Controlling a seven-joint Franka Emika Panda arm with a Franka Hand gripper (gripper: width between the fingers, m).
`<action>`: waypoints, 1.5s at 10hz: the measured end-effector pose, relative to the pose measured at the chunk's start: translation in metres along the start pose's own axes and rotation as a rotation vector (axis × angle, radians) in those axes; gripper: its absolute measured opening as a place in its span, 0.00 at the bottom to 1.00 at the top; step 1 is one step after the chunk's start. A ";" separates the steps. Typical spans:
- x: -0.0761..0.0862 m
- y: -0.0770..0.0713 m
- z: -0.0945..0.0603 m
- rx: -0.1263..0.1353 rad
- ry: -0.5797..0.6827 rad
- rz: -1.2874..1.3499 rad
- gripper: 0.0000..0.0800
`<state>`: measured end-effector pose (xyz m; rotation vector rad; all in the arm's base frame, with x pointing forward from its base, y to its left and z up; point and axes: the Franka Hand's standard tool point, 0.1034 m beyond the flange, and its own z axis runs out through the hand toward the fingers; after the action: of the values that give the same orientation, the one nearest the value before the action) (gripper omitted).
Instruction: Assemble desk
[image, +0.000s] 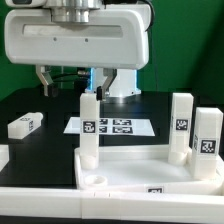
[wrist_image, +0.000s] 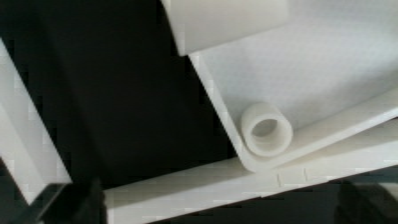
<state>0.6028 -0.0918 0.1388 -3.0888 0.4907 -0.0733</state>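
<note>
Currently you are seeing the arm hanging above a standing leg (image: 89, 128), its gripper (image: 68, 78) spreading its fingers wide, grasping nothing, while the tabletop (image: 150, 170) is lying at the front.

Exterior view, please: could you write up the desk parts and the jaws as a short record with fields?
tabletop: lying flat, rim up, nearest the camera
corner socket: round, empty
left upright leg: at the tabletop's far corner, exterior view's left; whether seated is unclear
right upright legs: two, at the exterior view's right
lying leg: on its side, apart from the tabletop, exterior view's left
marker board: flat, behind the tabletop
jaws: open, holding nothing
</note>
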 end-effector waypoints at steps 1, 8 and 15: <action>0.000 0.000 0.001 -0.001 -0.001 0.000 0.81; -0.031 0.112 0.035 0.015 -0.034 -0.009 0.81; -0.075 0.154 0.064 0.009 -0.073 0.063 0.81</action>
<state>0.4868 -0.2143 0.0687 -3.0515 0.5824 0.0385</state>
